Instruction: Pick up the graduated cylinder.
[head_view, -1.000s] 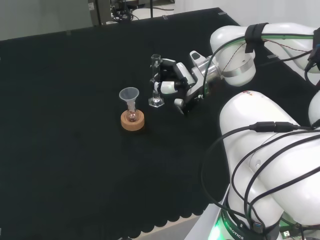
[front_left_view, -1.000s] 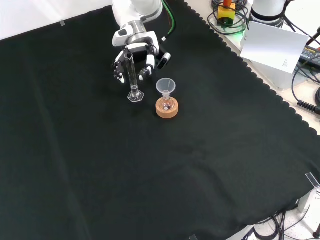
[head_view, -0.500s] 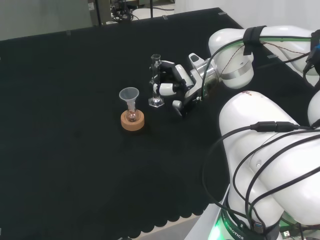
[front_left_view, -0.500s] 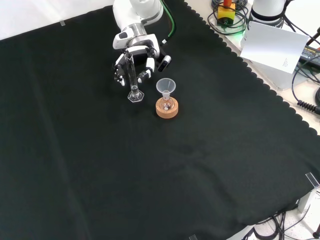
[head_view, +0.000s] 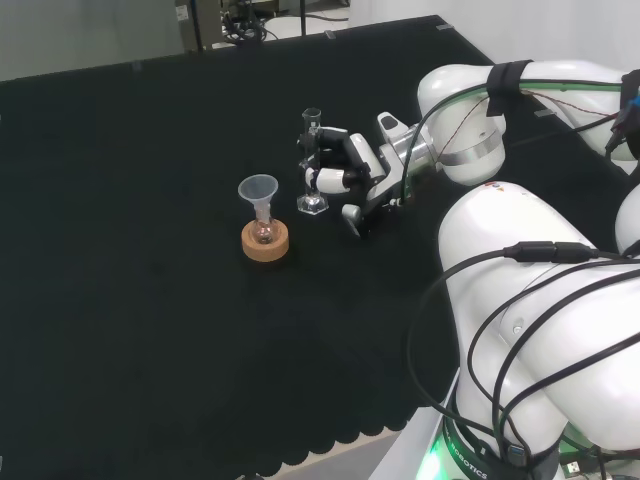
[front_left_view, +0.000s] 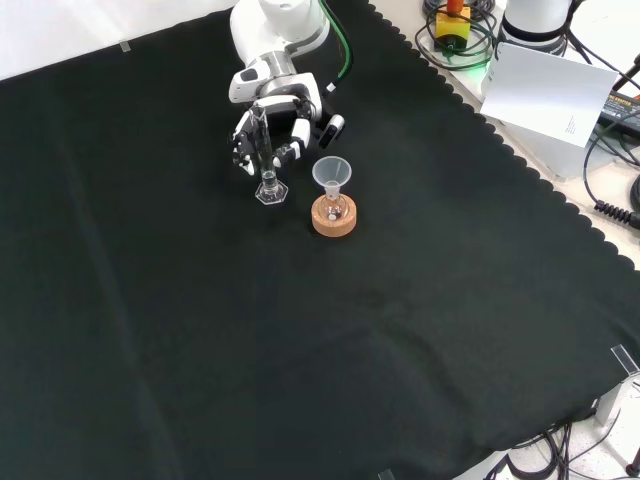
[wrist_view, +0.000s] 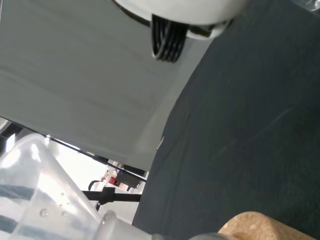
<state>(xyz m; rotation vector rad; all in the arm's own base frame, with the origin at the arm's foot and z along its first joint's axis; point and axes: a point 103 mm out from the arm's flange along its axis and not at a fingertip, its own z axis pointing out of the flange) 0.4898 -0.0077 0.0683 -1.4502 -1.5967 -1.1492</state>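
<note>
Moved in since a second ago: hand (head_view: 352, 172) now curling round cylinder (head_view: 311, 165), not lifted yet.

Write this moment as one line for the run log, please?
phase: grasping | hand: fingers curling around graduated cylinder | cylinder: upright on cloth | flask with funnel: untouched beside it

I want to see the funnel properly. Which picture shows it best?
The wrist view: the clear funnel is huge and close there, with droplets on its wall. The head view and front view show it small but whole, standing in a little flask on a cork ring.
</note>
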